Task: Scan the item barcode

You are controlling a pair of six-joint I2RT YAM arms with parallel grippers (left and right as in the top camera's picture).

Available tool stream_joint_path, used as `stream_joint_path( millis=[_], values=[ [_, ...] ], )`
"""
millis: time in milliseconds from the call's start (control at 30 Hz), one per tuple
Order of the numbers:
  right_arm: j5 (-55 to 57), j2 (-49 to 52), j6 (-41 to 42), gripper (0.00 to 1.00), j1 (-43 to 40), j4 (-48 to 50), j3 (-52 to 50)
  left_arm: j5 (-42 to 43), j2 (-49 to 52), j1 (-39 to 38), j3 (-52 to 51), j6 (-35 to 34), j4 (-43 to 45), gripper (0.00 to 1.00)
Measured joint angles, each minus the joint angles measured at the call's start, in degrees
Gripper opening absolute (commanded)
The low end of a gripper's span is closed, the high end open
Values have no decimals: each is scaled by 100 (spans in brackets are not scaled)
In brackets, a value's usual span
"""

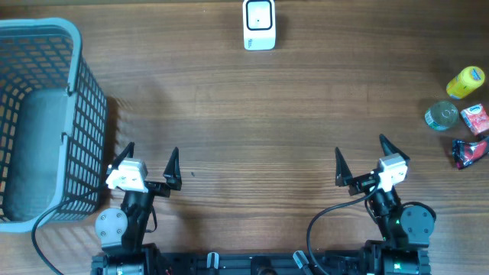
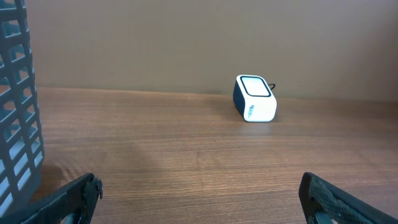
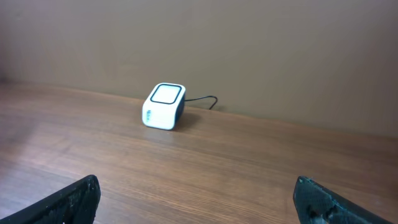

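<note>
Left gripper (image 1: 150, 150) and right gripper (image 1: 359, 145) gape wide — scanner (image 1: 259, 24) well apart.

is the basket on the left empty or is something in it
Empty: the overhead view looks straight into the basket and shows only its bare grey floor.

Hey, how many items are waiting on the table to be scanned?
4, all clustered at the table's right edge: a yellow bottle, a clear round container, a small red box, and a red-and-black packet nearest the robot. More may lie beyond the frame.
</note>
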Motion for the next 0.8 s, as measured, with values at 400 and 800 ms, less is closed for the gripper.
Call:
stream_joint_path(
  millis=[400, 800],
  values=[
    [26, 0, 24, 99, -144, 0, 0, 0, 0, 0, 0, 0, 0, 100],
    [44, 0, 24, 100, -144, 0, 0, 0, 0, 0, 0, -2, 0, 100]
  ],
)
